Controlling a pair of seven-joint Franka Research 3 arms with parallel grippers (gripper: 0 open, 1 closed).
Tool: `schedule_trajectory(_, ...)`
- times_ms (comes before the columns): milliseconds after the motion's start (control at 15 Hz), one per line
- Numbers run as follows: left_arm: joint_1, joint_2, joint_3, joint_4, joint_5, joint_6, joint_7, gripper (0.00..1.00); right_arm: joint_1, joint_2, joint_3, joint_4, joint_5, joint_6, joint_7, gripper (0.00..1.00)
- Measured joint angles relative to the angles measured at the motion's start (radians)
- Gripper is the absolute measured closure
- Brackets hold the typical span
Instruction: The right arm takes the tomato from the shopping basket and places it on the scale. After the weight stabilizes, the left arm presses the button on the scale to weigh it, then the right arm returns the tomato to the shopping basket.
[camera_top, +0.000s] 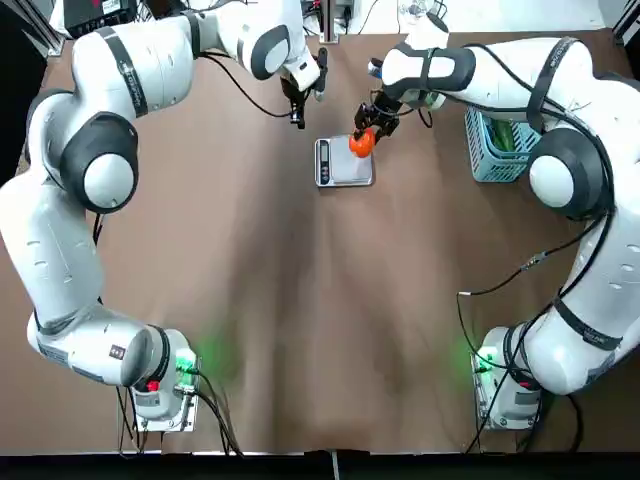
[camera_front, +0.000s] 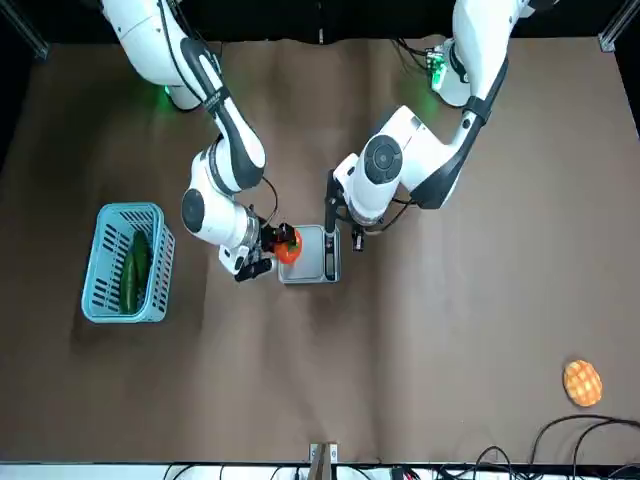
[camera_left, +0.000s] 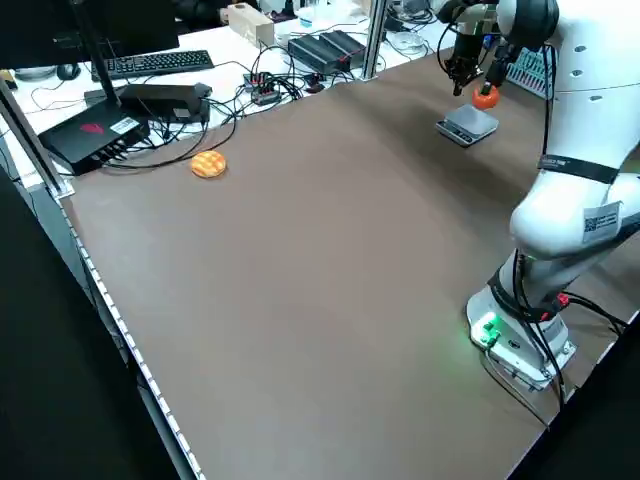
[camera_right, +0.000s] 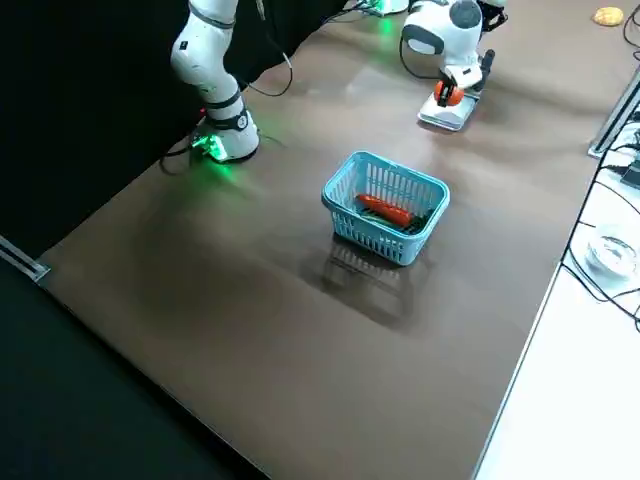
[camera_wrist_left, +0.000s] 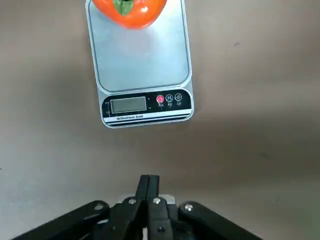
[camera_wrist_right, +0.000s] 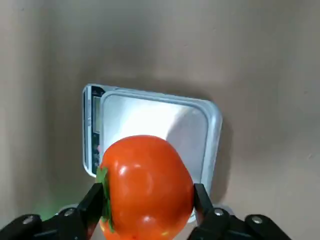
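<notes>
While right hand (camera_wrist_right: 148, 200) grips tomato (camera_wrist_right: 145, 187) over scale (camera_top: 344, 163) edge, left hand (camera_wrist_left: 148, 186) clenched nearby.

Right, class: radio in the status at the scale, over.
Right gripper shut on tomato above scale. Left gripper shut, hovering by the button strip. Nothing in the way.

Robotics lab: keyboard (camera_left: 160, 62), electronics benches
</notes>
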Motion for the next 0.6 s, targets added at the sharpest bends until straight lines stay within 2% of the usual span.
schedule_trajectory(600, 0.0, 0.003, 0.001, 0.002, 0.0, 0.0, 0.002, 0.99, -0.006, 0.036, 0.0, 0.0, 0.009, 0.023, -0.032, 0.23)
